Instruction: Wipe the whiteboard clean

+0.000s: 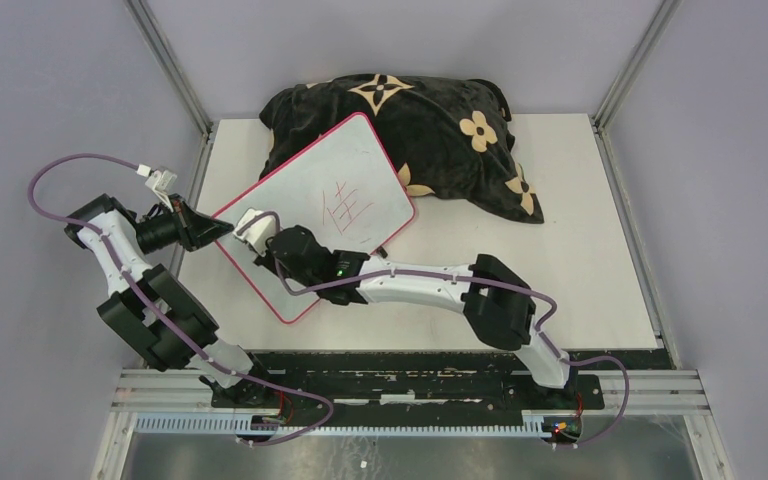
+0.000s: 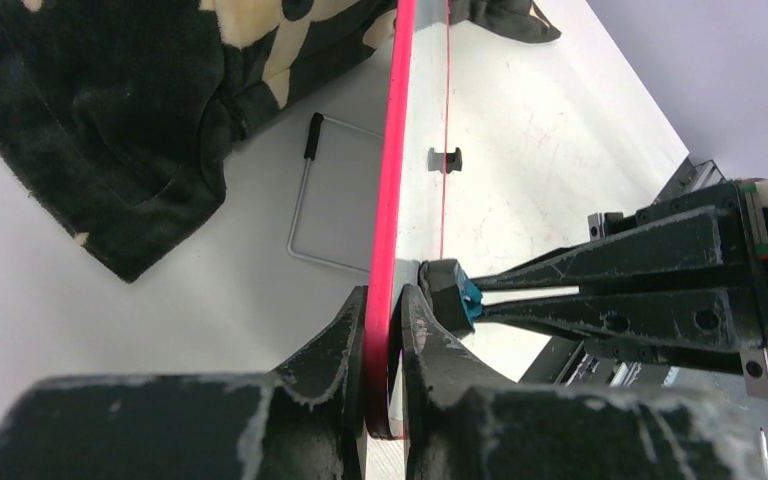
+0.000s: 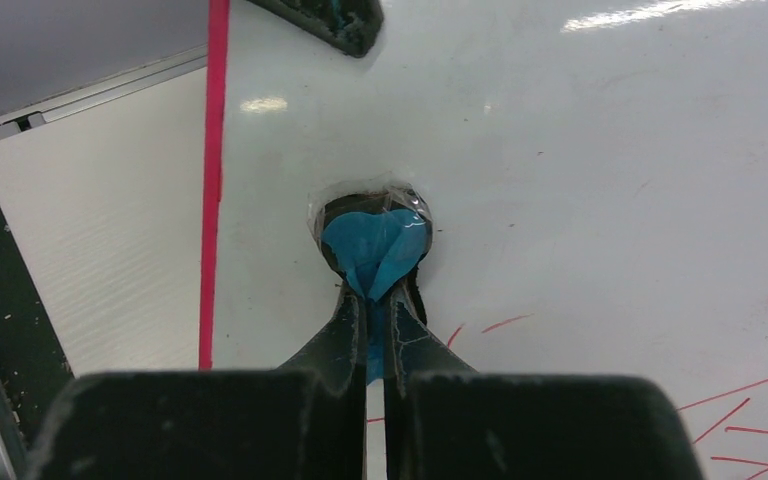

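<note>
The whiteboard [image 1: 305,180] has a pink rim and leans tilted with its far corner on the black floral cushion [image 1: 450,120]. A red handwritten mark [image 1: 348,205] sits near its middle. My left gripper [image 1: 212,229] is shut on the board's left rim [image 2: 384,250], one jaw on each face. My right gripper [image 3: 375,300] is shut on the blue tab of a small round black eraser [image 3: 373,238], which is pressed against the white surface close to the left rim. Red strokes [image 3: 750,410] lie to the right of the eraser. In the left wrist view the eraser [image 2: 450,292] touches the board just beyond my jaws.
A bent wire stand [image 2: 325,210] lies on the table under the board, and a black foot [image 2: 445,158] sticks out of the board's edge. The cushion fills the back of the table. Metal frame posts stand at the back corners, a rail [image 1: 410,395] runs along the near edge.
</note>
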